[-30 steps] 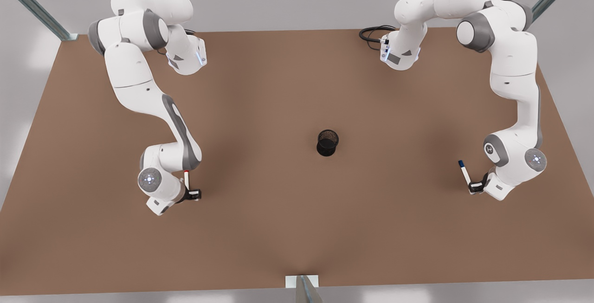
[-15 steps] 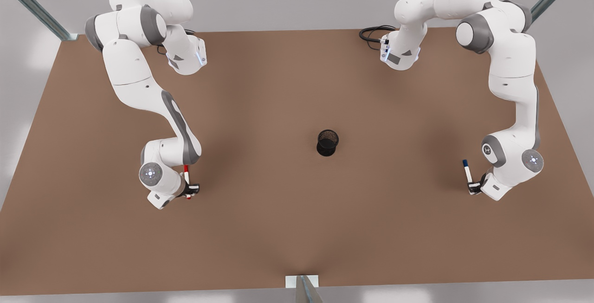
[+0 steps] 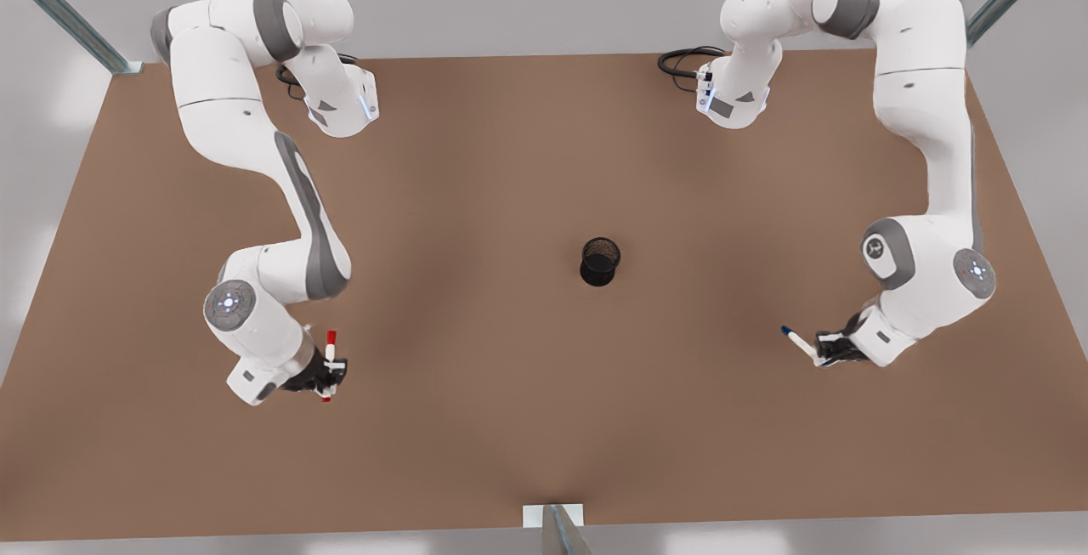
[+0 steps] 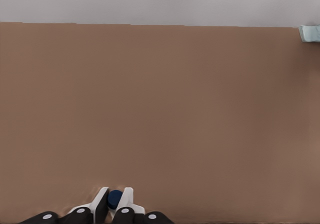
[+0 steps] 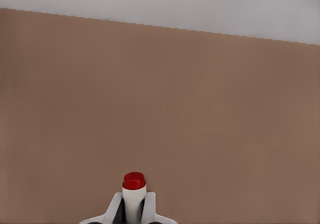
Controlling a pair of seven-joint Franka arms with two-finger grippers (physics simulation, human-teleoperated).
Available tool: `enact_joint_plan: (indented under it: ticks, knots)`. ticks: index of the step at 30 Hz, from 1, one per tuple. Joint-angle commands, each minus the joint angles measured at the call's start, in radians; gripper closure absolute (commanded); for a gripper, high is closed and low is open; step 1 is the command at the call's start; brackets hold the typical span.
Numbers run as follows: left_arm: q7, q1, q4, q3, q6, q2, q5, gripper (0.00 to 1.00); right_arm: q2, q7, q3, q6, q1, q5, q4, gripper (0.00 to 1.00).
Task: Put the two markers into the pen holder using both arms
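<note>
On the front view's left, my right gripper (image 3: 333,368) is shut on the red-capped marker (image 3: 330,349), held off the table. The right wrist view shows that marker (image 5: 134,193) end-on between the gripper's (image 5: 134,213) white fingertips. At the front view's right, my left gripper (image 3: 823,353) is shut on the dark-blue-capped marker (image 3: 796,339), which slants toward the front view's left. Its blue end (image 4: 114,199) sticks out beyond the left gripper's (image 4: 114,205) fingertips. The black mesh pen holder (image 3: 600,261) stands upright mid-table, well apart from both grippers.
The brown table (image 3: 510,419) stretches wide between the arms. A black cable (image 3: 680,62) loops by the far arm base. Metal frame posts (image 3: 557,529) stand at the near edge and the far corners.
My right arm has swung toward the table's near edge and my left toward mid-table, carrying their markers. The blue marker has tilted from nearly upright to slanting left. The red marker has shifted slightly left and nearer.
</note>
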Motion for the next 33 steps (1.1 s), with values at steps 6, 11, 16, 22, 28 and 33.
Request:
enact_joint_plan:
  ticks: [6,11,16,22,28,33]
  knots:
    - [-0.043,-0.091,-0.090,-0.199,-0.312,-0.138,-0.362,0.79,-0.012,0.041,0.116,-0.121,0.044,-0.015,0.142,0.79]
    - [-0.065,-0.193,-0.197,-0.199,-0.222,-0.209,-0.362,0.79,-0.009,0.133,0.171,-0.055,0.089,-0.012,0.159,0.79]
    - [0.029,-0.220,-0.234,-0.198,-0.105,-0.209,-0.351,0.79,-0.009,0.227,0.212,0.031,0.144,-0.014,0.161,0.79]
    - [0.302,-0.295,-0.403,-0.198,0.211,-0.311,-0.351,0.79,0.002,0.293,0.199,0.140,0.261,-0.017,0.176,0.79]
    - [0.383,-0.289,-0.406,-0.198,0.335,-0.295,-0.353,0.79,0.017,0.333,0.195,0.195,0.317,-0.051,0.195,0.79]
    - [0.406,-0.343,-0.487,-0.198,0.394,-0.284,-0.361,0.79,0.025,0.333,0.197,0.208,0.319,-0.066,0.193,0.79]
